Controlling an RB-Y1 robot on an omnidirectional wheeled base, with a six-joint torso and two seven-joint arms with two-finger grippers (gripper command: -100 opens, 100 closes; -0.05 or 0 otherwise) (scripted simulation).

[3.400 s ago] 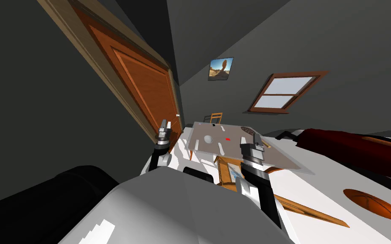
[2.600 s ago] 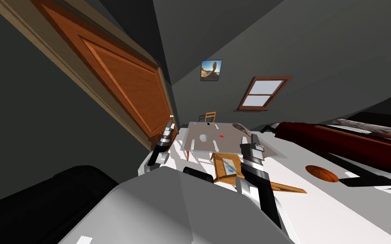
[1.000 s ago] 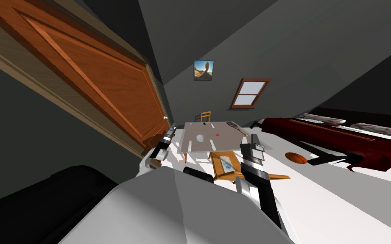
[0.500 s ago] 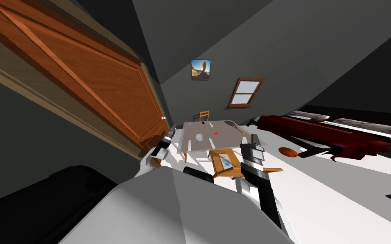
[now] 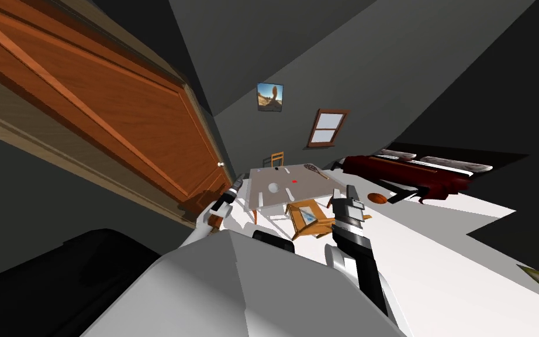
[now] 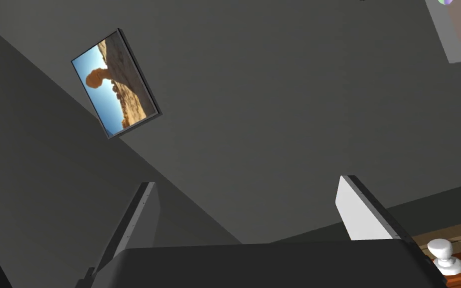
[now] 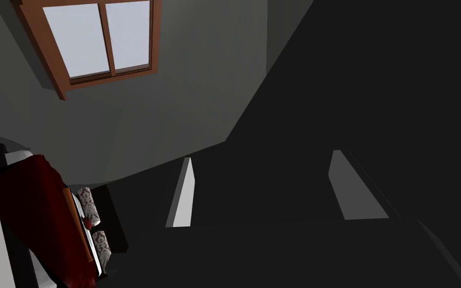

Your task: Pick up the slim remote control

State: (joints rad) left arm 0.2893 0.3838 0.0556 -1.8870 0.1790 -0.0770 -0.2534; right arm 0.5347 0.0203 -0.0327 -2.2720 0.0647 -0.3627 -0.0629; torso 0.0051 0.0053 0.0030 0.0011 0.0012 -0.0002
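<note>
A grey table (image 5: 262, 199) stands ahead, past both hands. On it lie a white ball (image 5: 273, 187), a small red piece (image 5: 294, 181), a small black piece (image 5: 276, 168) at the far edge, pale slim strips (image 5: 289, 192) and a racket (image 5: 314, 170). I cannot tell which of them is the slim remote. My left gripper (image 5: 238, 182) (image 6: 249, 215) is raised near the door, open and holding nothing. My right gripper (image 5: 347, 196) (image 7: 269, 192) is held short of the table's near right corner, open with nothing between its fingers.
A brown panelled door (image 5: 116, 117) with a white knob (image 5: 221, 165) runs close along my left. A wooden chair (image 5: 306, 216) sits between me and the table, and another chair (image 5: 276, 158) stands behind it. To the right are an orange ball (image 5: 377, 198) and a dark red bed (image 5: 403, 169).
My view has drawn back and turned: the table looks smaller and farther, the door looms larger on the left, and more of the bed shows. Both grippers stay open.
</note>
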